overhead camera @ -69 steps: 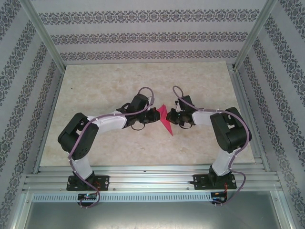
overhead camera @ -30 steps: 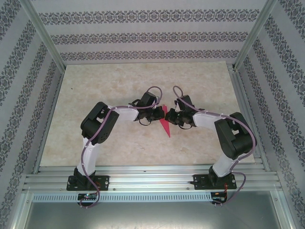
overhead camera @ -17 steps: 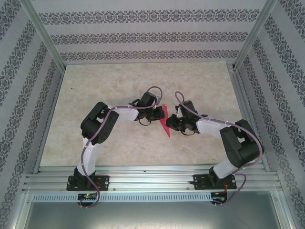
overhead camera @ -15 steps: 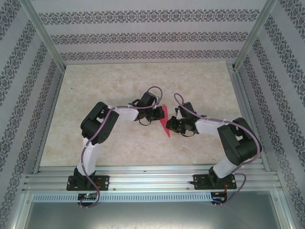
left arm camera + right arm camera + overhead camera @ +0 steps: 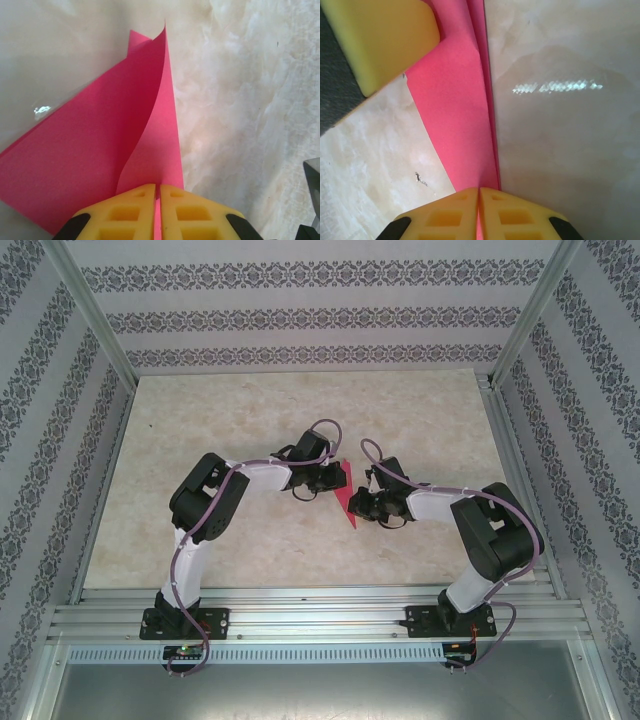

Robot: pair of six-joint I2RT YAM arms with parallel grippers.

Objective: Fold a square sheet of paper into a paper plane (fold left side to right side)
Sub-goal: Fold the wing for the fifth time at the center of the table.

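Marbled beige tabletop (image 5: 250,410) holds the pink paper plane (image 5: 344,502) at its middle, between the two arms. The left gripper (image 5: 157,192) is loosening its hold on the plane's far end, one flap curling upward. The right gripper (image 5: 479,196) presses down on its near part.

One bright pink folded sheet of paper (image 5: 343,496) lies on one beige marbled tabletop (image 5: 220,420). Two black-and-white robot arms flank it: the left arm (image 5: 212,498) at nine o'clock, the right arm (image 5: 495,530) at three o'clock. Two grippers, left gripper (image 5: 157,188) and right gripper (image 5: 479,190), carry two yellow fingers (image 5: 125,212) each, four altogether.
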